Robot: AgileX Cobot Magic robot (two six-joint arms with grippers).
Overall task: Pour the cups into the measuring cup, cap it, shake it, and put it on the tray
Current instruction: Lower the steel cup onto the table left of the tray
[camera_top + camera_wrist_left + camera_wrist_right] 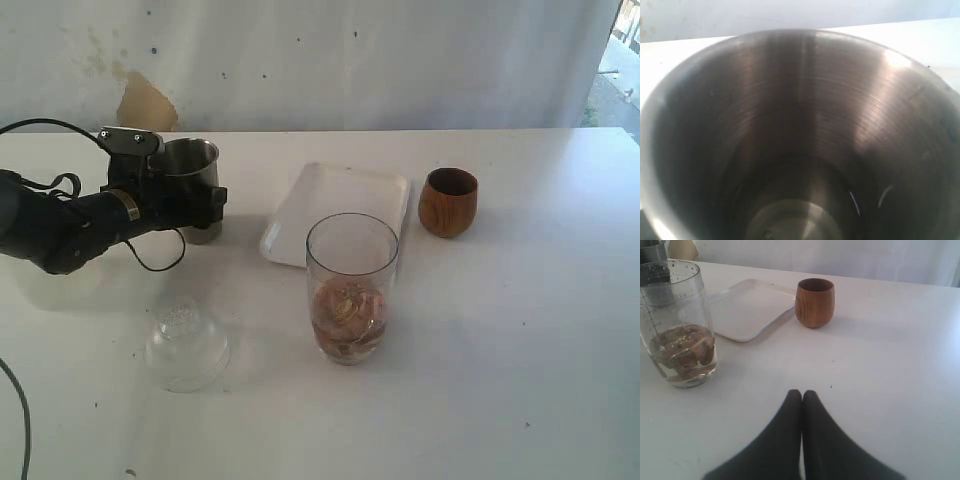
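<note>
Here, right hand (802, 393) pressed together above open table (890, 365); left hand (198, 207) at steel tumbler (192, 158), grip unclear.

Light: bright daylight, blown out upper right of exterior view.
Shadows: soft on tabletop (520, 350).
Glare: streaks inside steel tumbler (892, 60).
Focus: left wrist view soft.

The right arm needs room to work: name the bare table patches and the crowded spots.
Bare: the wide table stretch right of the wooden cup and measuring cup, down to the near edge; the tray is bare too. Crowded: the left side, with the steel tumbler, the left tool and the clear cap close together.
</note>
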